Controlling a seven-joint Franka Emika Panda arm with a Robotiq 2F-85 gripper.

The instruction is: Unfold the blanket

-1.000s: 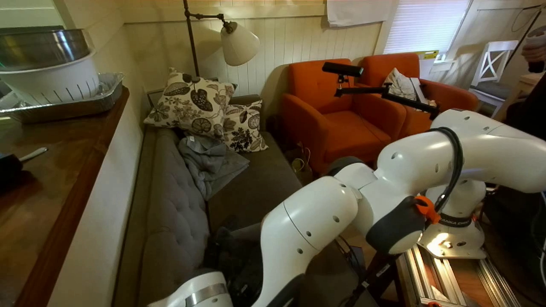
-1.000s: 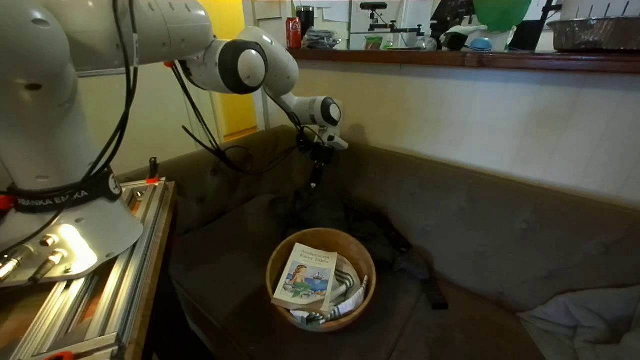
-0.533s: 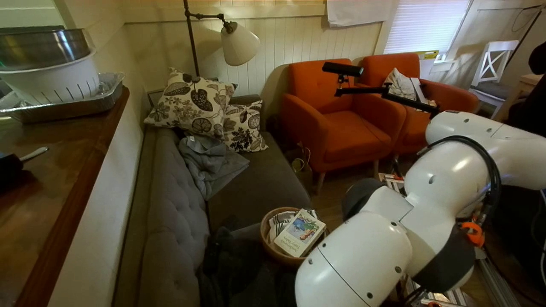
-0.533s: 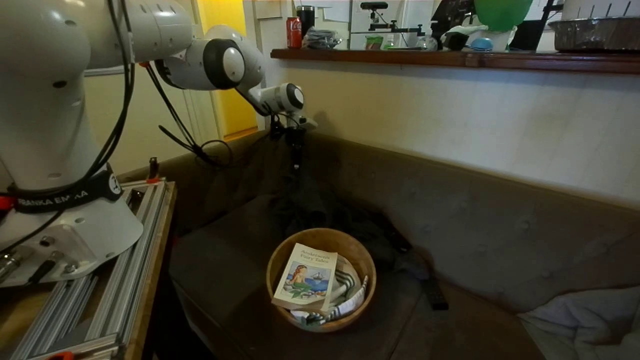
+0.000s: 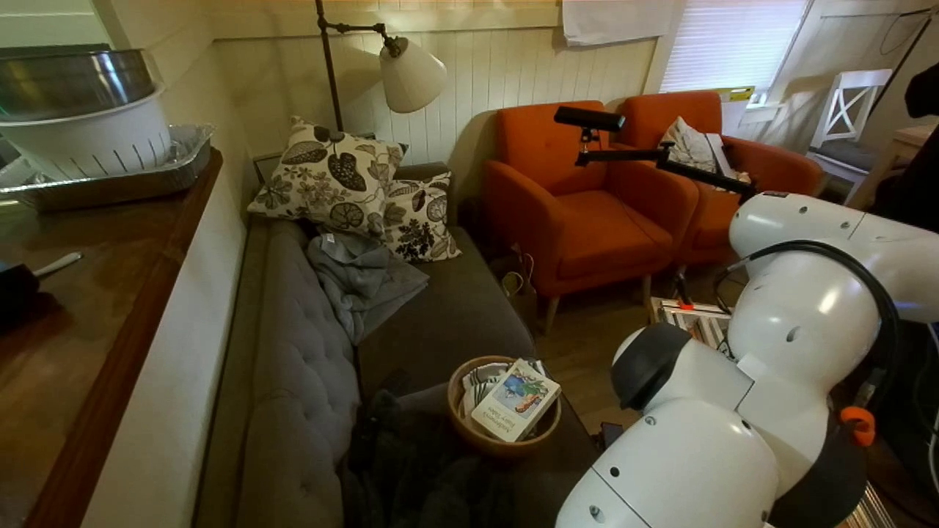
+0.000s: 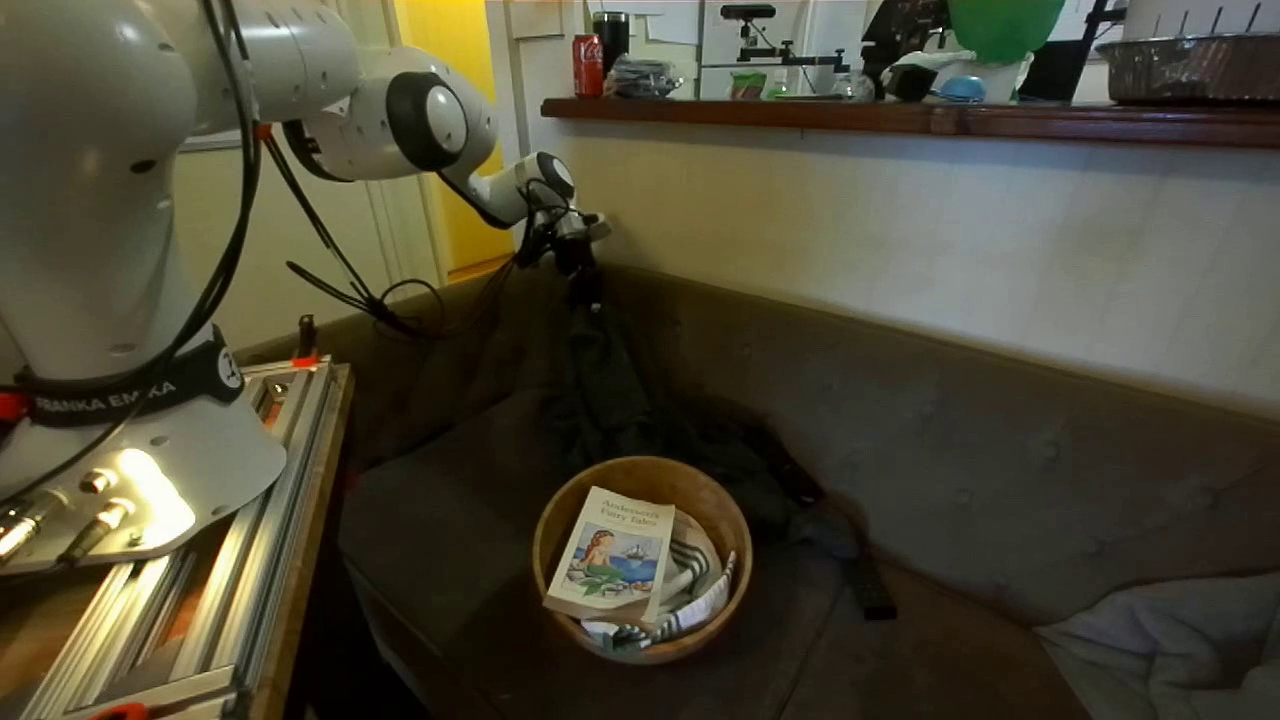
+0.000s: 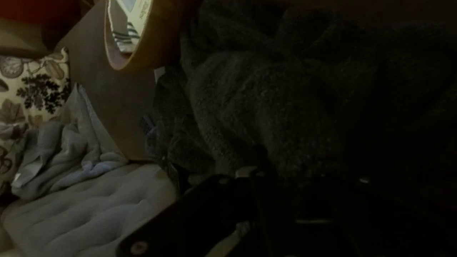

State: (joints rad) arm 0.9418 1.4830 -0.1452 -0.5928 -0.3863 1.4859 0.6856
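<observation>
The dark grey fuzzy blanket (image 6: 610, 390) lies bunched in the couch corner behind the wooden bowl. It also shows in an exterior view (image 5: 425, 477) at the bottom and fills much of the wrist view (image 7: 257, 96). My gripper (image 6: 590, 300) is up near the top of the couch back, and a length of blanket hangs from it down to the heap. In the wrist view, the gripper (image 7: 285, 178) is very dark, with blanket cloth between its fingertips; it is slightly open. The exact grip is hard to see.
A wooden bowl (image 6: 545, 540) with a book (image 6: 615, 555) and striped cloth stands on the seat beside the blanket. A black remote (image 6: 870, 588) lies near the couch back (image 6: 960, 420). A light grey throw (image 5: 363, 279) and patterned pillows (image 5: 337, 176) are at the far end.
The gripper has moved up and left in an exterior view, drawing a length of blanket up from the heap. The arm's links have swung aside, uncovering the bowl.
</observation>
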